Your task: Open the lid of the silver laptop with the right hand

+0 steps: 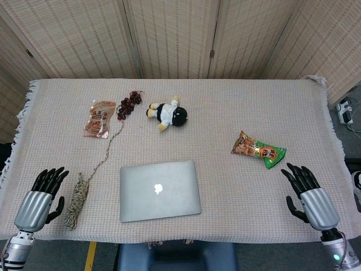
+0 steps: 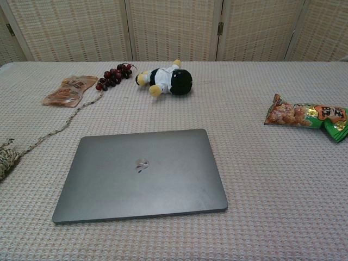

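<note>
We find a table (image 1: 265, 107) covered with a beige woven cloth (image 1: 225, 214). The closed silver laptop (image 1: 159, 191) lies at 6 o'clock. A rope bundle (image 1: 78, 199) lies at 8, an orange pouch (image 1: 99, 118) and grapes (image 1: 129, 104) at 11, a plush toy (image 1: 168, 113) at 12, a snack packet (image 1: 258, 149) at 3.

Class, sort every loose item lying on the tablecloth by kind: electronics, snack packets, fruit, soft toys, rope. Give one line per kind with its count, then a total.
Electronics: 1, the silver laptop, lid shut
Snack packets: 2, the orange pouch and the green-ended snack bag
Fruit: 1, the bunch of dark grapes
Soft toys: 1, the plush doll
Rope: 1, the twine bundle
Total: 6
</note>
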